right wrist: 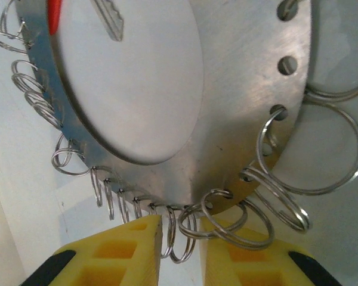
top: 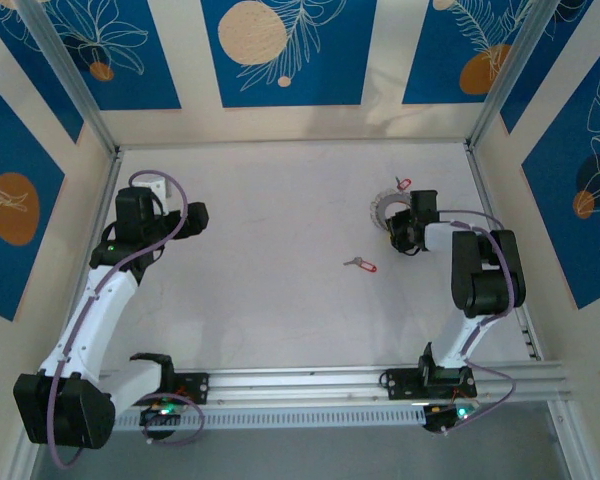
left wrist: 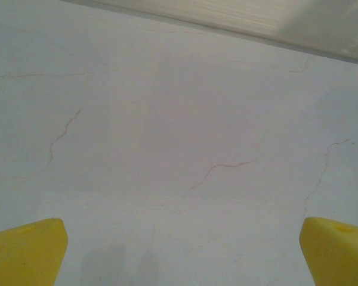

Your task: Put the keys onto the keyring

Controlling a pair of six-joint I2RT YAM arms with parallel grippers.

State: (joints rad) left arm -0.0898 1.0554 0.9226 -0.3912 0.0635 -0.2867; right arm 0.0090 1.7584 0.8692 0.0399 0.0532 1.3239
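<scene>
My right pincer point(right wrist: 182, 229) is part open around the looped rim of the keyring point(right wrist: 227, 119) at the far right of the desk point(top: 280, 200), with a key point(top: 401, 184) just beside its far edge and a second key point(top: 360, 264) lying mid-desk, while my left pincer point(left wrist: 182, 235) hangs spread wide over the left side.

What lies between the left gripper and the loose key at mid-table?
Nothing; in the top view the table between the left gripper and the key is bare.
</scene>
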